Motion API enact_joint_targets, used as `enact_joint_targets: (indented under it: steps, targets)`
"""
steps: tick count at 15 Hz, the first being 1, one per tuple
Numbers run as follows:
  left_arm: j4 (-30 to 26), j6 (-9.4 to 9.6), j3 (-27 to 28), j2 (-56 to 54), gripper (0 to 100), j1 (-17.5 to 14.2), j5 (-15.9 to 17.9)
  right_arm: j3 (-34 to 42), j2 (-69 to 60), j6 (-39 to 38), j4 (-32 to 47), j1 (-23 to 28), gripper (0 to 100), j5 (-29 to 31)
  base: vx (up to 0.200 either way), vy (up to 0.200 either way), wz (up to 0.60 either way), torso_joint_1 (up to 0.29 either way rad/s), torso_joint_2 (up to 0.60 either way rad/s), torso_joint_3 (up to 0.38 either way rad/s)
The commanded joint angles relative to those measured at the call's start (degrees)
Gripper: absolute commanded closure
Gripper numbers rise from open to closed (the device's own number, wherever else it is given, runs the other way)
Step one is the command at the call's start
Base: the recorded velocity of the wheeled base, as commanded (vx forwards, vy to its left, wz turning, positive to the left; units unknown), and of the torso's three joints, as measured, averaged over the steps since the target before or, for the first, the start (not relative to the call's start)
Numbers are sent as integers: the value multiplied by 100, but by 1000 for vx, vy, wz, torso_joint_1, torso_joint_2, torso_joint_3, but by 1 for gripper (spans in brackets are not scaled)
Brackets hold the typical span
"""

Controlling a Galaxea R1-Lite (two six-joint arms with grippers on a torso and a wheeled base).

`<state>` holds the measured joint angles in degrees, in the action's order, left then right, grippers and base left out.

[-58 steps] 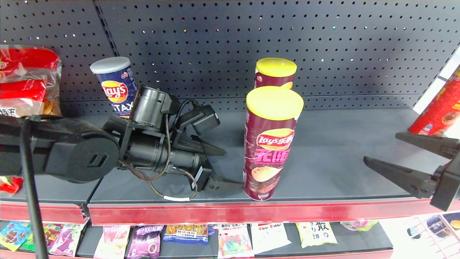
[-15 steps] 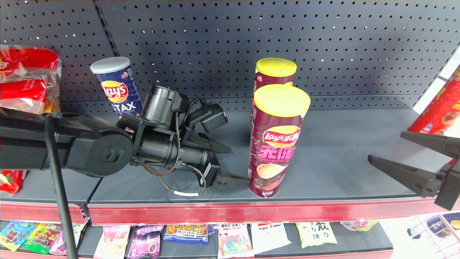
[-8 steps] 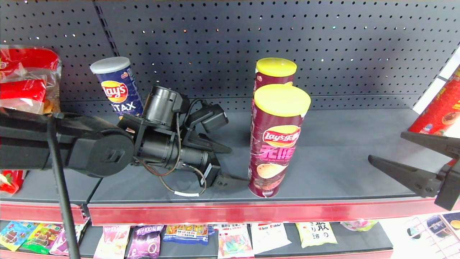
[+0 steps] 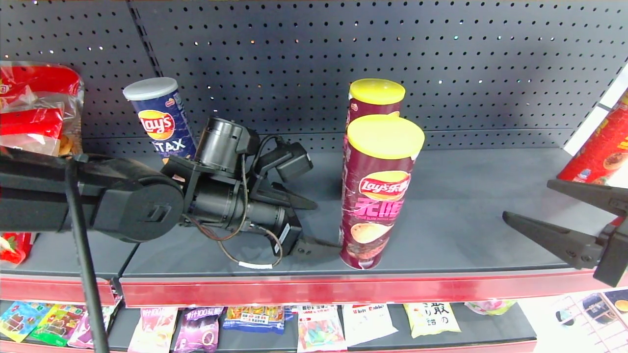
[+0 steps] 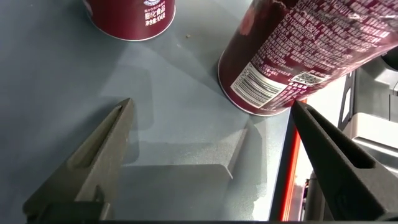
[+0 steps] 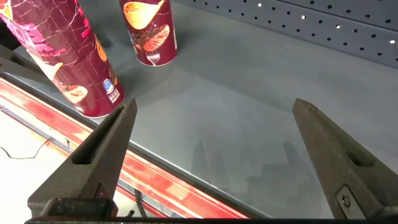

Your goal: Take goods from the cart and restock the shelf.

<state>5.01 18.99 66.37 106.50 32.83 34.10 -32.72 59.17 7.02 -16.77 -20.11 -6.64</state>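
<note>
On the grey shelf [image 4: 466, 206] a maroon chip can with a yellow lid [image 4: 378, 196] stands near the red front edge. A second such can [image 4: 375, 100] stands behind it. My left gripper [image 4: 327, 224] lies low on the shelf just left of the front can. It is open, and its near fingertip is at the can's base [image 5: 273, 81], touching or almost touching. The rear can's base [image 5: 127, 15] lies beyond the left gripper [image 5: 212, 104]. My right gripper [image 4: 535, 206] hovers open at the right end, empty. From the right gripper [image 6: 216, 106] both cans [image 6: 68, 56] [image 6: 149, 28] stand far off.
A blue chip can [image 4: 159, 117] stands at the back left behind my left arm. Red snack bags [image 4: 34, 108] fill the far left. A red can [image 4: 598, 142] stands at the right edge. Snack packets [image 4: 319, 323] line the lower shelf. A pegboard wall backs the shelf.
Since 3.9 s ago my left arm has slid right and the front can has shifted right. Over the last second almost nothing moved. The right gripper stayed put.
</note>
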Motion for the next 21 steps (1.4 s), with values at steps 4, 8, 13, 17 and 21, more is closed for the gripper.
enact_joint_targets:
  steps: [4,8,13,17,21]
  targets:
    - [9,-1,-1,3,0,4,0,2,-2,1,-1,-1,0,-4,0,0,0,0,0,0]
    - [0,-10,-511,-630,0,-101,-202,20,-81,1,8,-1,0,-4,0,0,0,0,0,0]
    - [-44,-1126,-2541,-3944,0,-848,-1432,1013,-1321,10,122,8,0,5,0,0,0,0,0,0]
    - [-211,-1706,-4228,-6413,0,-1578,-4464,899,-2964,-34,1827,728,0,972,0,0,0,0,0,0]
    - [-440,-2049,-5142,-7547,0,-2184,-4535,556,-3008,-597,2389,1361,0,1121,0,0,0,0,0,0]
